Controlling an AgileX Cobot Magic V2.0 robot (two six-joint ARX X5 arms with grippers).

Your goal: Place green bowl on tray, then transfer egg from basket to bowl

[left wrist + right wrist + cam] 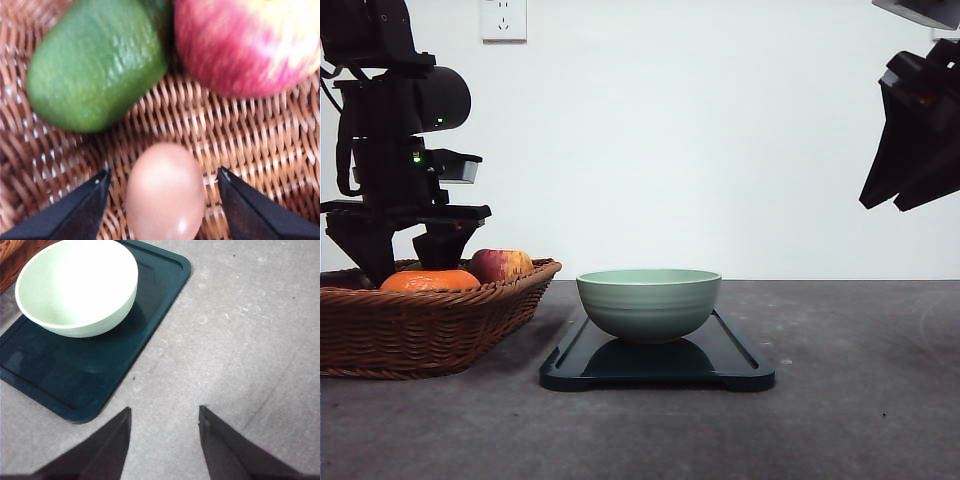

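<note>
Front view: a pale green bowl (pixel 649 303) sits upright on a dark tray (pixel 740 365) that lies flat on a grey table (pixel 860 400). The tray serves as the landmark here. To its left, with the near rim just beside the tray's left end, stands a brown wicker basket (pixel 420 330). Above the basket's rim show a red-and-yellow apple (pixel 500 264) and something orange (pixel 428 281). The left arm reaches down into the basket, its tool (pixel 405 255) low among the fruit. The right tool (pixel 910 165) hangs high in the air, well above and to the right of the tray. Behind everything is a plain white wall with a socket (pixel 503 19) near the top.

Left wrist view: the left tool (pixel 162 197) is spread wide, one dark finger (pixel 75 212) on each side of a tan egg (pixel 165 192). The egg lies on the woven floor of the basket (pixel 240 135). Narrow gaps show between the egg and both fingers, so nothing is gripped. Beyond the egg lie a green, bumpy-skinned fruit (pixel 95 62) and the apple (pixel 247 45), close beside each other.

Right wrist view: the right tool (pixel 165 440) is released, its fingers apart and holding nothing, over bare table (pixel 240 330) beside the tray (pixel 60 385). The bowl (pixel 77 287) rests toward one end of the tray, and a corner of the basket (pixel 15 255) shows just past it.
</note>
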